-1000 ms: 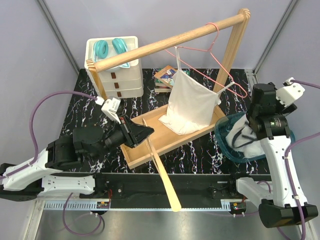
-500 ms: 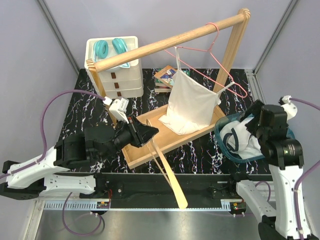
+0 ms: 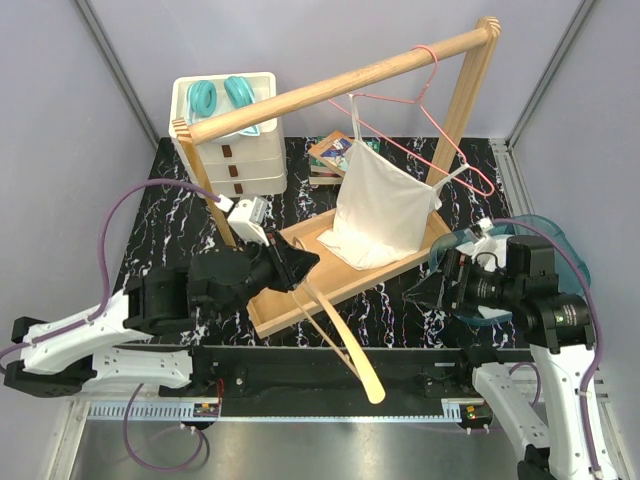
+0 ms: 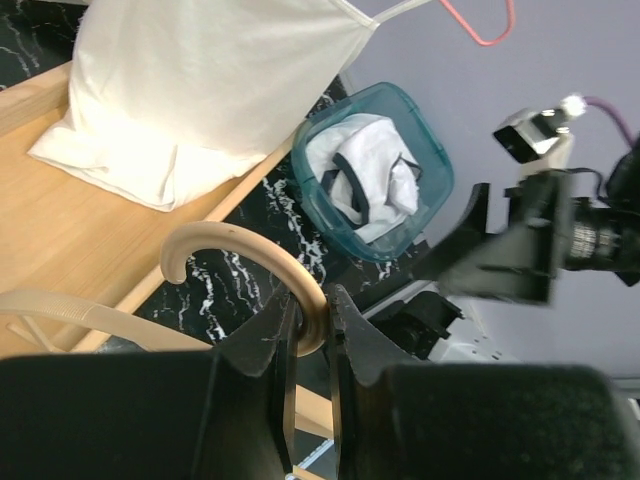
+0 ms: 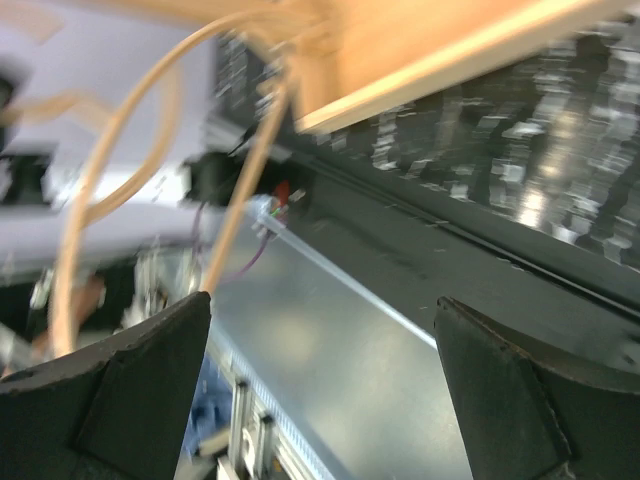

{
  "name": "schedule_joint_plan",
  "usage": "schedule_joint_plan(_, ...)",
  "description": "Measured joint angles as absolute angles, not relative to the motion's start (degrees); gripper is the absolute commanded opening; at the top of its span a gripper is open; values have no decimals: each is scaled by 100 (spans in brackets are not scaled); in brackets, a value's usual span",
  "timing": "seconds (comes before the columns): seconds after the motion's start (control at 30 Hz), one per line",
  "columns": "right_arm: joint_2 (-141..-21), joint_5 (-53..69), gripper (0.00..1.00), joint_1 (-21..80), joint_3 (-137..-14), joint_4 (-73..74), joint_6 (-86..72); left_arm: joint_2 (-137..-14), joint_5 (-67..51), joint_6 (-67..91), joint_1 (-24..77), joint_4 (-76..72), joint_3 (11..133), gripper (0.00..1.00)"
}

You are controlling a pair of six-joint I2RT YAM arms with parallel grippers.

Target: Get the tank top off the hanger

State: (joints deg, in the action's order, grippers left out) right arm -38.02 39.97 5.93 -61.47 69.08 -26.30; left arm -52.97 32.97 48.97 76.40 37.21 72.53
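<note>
Tank top (image 3: 385, 205) still hangs on its pink hanger (image 4: 485, 42): the right gripper (image 5: 322, 305), spread wide and empty, has swung off the bin (image 4: 385, 250) toward the wooden hanger (image 4: 240, 245) pinched in the left gripper (image 4: 312, 305).

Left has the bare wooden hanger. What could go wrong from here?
1. Left fingers pinch the wooden hanger only at its hook; it dangles past the table edge and may swing or slip.
2. Right fingers, open, are moving toward the wooden hanger and could knock it.
</note>
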Motion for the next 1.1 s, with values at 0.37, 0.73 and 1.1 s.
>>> schedule_joint_plan(0.37,-5039,5649,98,2659,-7489,6702,-1898,-6038,3535,4733,7640,4027,7627,0)
schedule_joint_plan(0.73,-6416,3750,93,5006,-8593,7054,-2167,-6434,3907,4475,7640,4119,8103,0)
schedule_joint_plan(1.1,-6477,2036,58,6222,-8488,6659,-2919,-6479,4093,4403,7640,4123,8254,0)
